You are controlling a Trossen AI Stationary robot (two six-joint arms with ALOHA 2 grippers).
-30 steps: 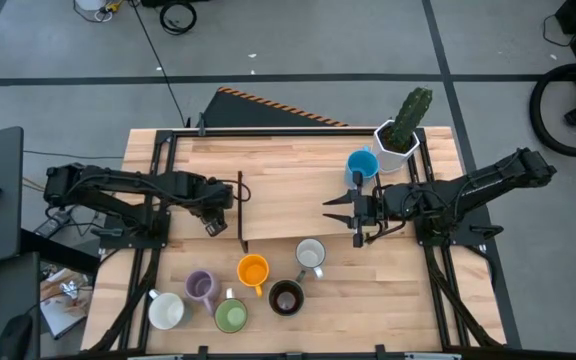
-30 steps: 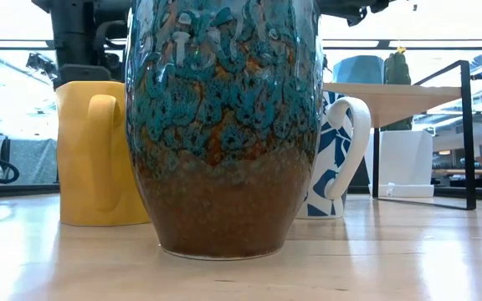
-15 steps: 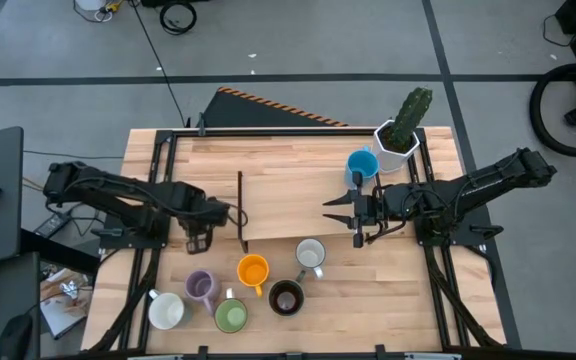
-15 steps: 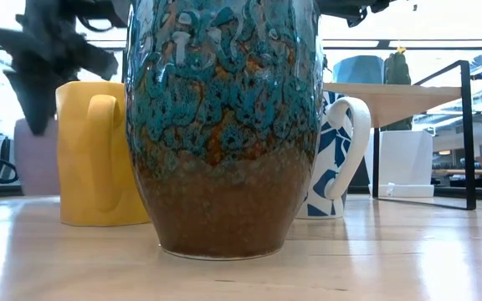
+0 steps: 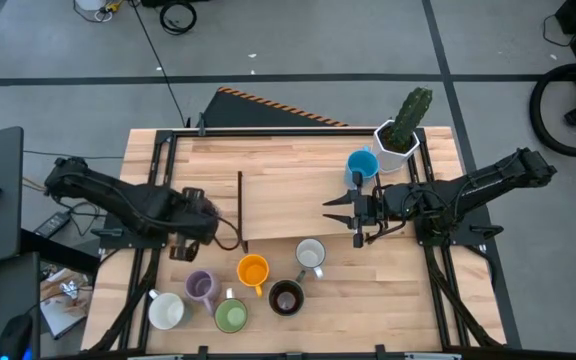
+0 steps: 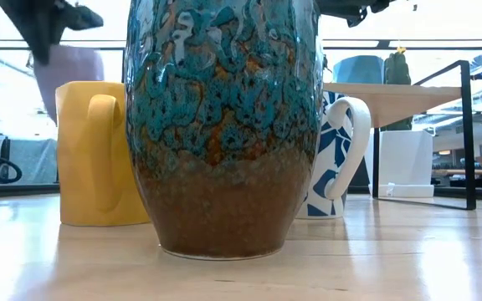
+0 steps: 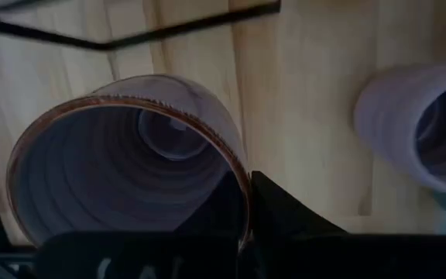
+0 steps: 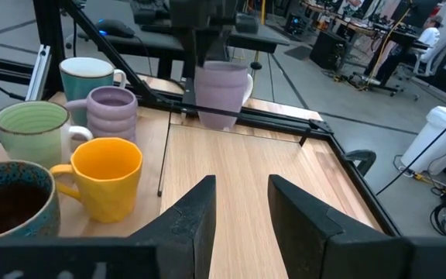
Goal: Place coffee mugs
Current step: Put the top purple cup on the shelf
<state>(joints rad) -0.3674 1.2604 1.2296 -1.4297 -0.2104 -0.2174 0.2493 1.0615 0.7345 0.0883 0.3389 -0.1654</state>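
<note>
Lavender mug [image 7: 130,167] is pinched by its rim in the left hand [image 5: 190,240], seemingly lifted; slipping is risked. Right hand [image 5: 340,212], at three o'clock, is held partly open.

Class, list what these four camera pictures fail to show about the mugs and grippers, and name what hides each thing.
- Low view: the dark brown mug fills the frame, hiding most mugs behind it.
- High view: the left gripper covers the lavender mug it holds.
- Left wrist view: that mug's handle is out of sight.
- Right wrist view: the teal mug is partly hidden behind another lavender mug.
</note>
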